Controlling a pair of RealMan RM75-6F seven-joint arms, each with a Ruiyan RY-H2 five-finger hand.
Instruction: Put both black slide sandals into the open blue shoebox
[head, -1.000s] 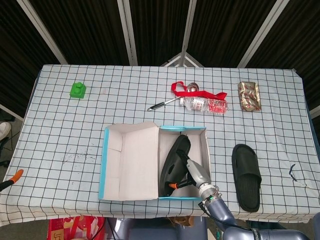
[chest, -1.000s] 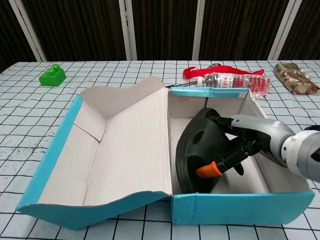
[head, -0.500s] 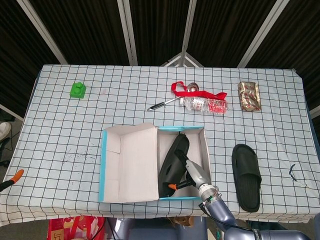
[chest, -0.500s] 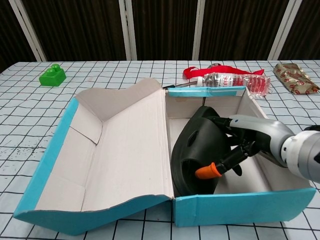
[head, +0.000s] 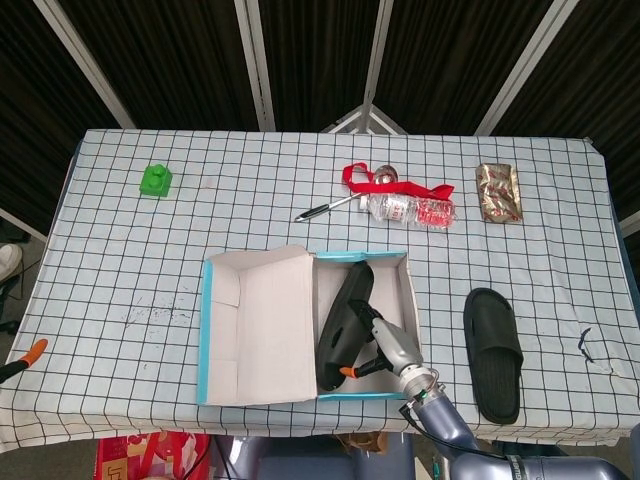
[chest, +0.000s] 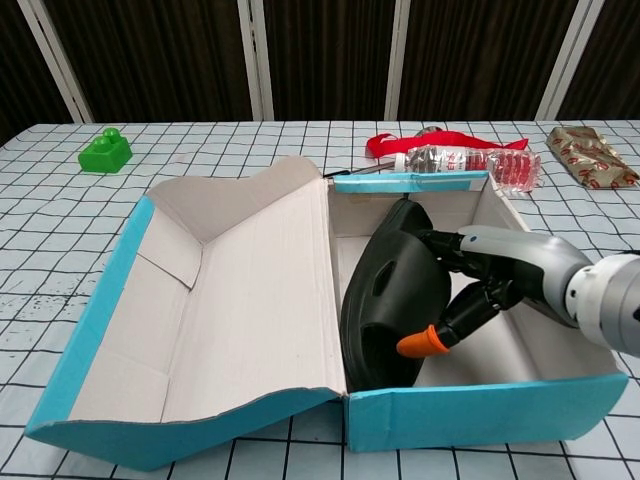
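An open blue shoebox (head: 205, 340) (chest: 480, 415) lies at the table's near middle, its lid (chest: 250, 290) folded out to the left. One black slide sandal (head: 343, 318) (chest: 390, 295) stands on its edge inside the box, leaning toward the lid side. My right hand (head: 395, 345) (chest: 500, 275) reaches into the box from the near right and touches this sandal, an orange fingertip (chest: 418, 343) against its sole. The other black sandal (head: 492, 352) lies flat on the checked cloth to the right of the box. My left hand just shows in the head view.
At the back of the table are a water bottle (head: 410, 210) (chest: 460, 162), a red ribbon (head: 375, 180), a pen (head: 322, 211) and a snack packet (head: 498, 192). A green block (head: 155, 181) (chest: 105, 152) sits far left. My left hand's orange fingertip shows at the left edge.
The standing sandal has tipped more upright and moved toward the lid side of the box. The box has slid a little to the left.
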